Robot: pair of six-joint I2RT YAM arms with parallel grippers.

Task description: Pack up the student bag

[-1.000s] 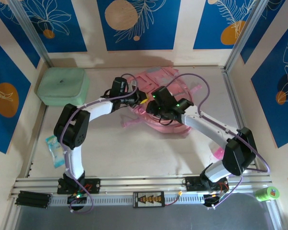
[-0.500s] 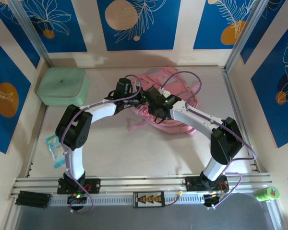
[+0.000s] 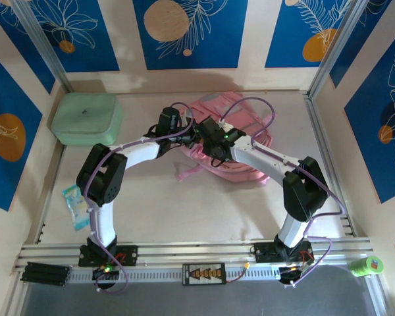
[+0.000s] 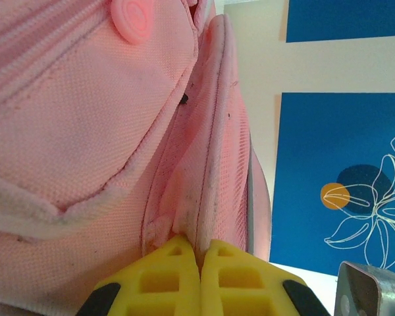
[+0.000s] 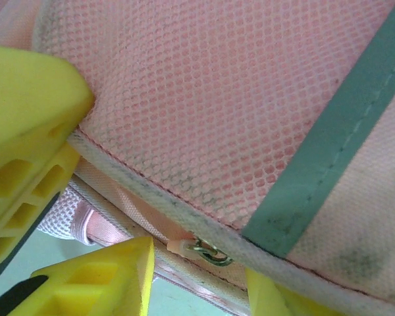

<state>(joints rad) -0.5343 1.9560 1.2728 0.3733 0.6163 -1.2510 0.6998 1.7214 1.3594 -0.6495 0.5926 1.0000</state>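
The pink student bag (image 3: 209, 108) lies at the back middle of the table, both arms reaching to its left side. My left gripper (image 4: 201, 249) (image 3: 192, 135) is shut, its yellow fingers pinching a pale seam edge of the student bag (image 4: 85, 125). My right gripper (image 5: 197, 284) (image 3: 209, 146) is open close beside it, under the bag's pink mesh panel (image 5: 217, 99). A small metal zipper pull (image 5: 199, 249) hangs between its fingers (image 5: 112, 280); I cannot tell whether they touch it. The left gripper's yellow fingers (image 5: 26, 112) show at the upper left of the right wrist view.
A mint green rounded case (image 3: 87, 117) sits at the back left. A small blue packet (image 3: 74, 204) lies by the left wall. A green tape roll (image 3: 367, 266) rests outside the frame at the near right. Walls close in on three sides.
My right arm moved a little lower and still sits beside the left gripper. Its jaws narrowed a little. The left gripper stayed shut on the bag, which has shifted slightly.
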